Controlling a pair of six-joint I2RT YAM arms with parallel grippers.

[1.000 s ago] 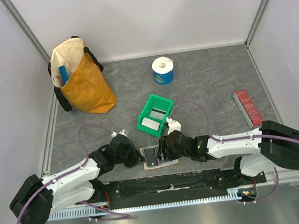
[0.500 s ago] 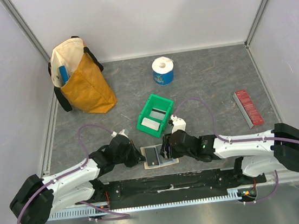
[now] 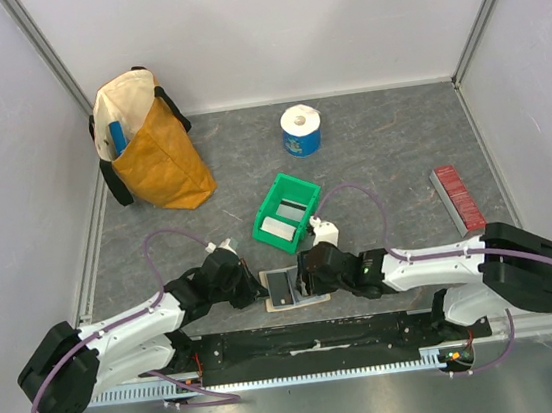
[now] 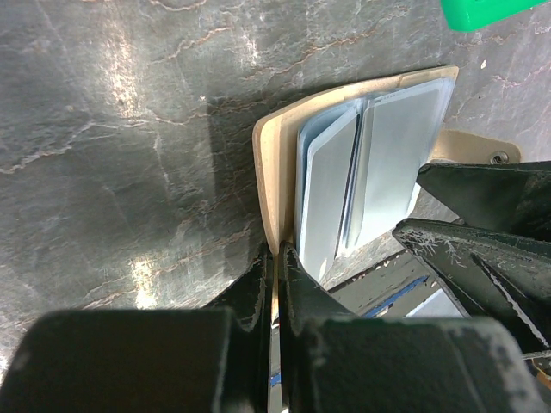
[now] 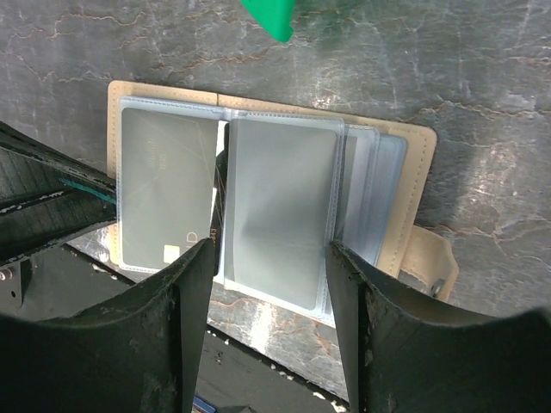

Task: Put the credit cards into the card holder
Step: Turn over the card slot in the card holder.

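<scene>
**Grey table (image 3: 390, 152), card holder (image 3: 291, 290) pinned open at its left edge**

Since a second ago my right arm has swung out and back. The holder has not shifted, so I judge loading paused. My left pincer (image 4: 275, 258), pressed together, pinches its tan edge. My right pincer (image 5: 267, 249) hovers above it, spread and empty. One dark card (image 5: 164, 198) is pocketed; two pale cards (image 3: 279, 227) wait in one green bin (image 3: 269, 229).

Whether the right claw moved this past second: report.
No. The right claw stays over the card holder, equally near the green bin.
</scene>
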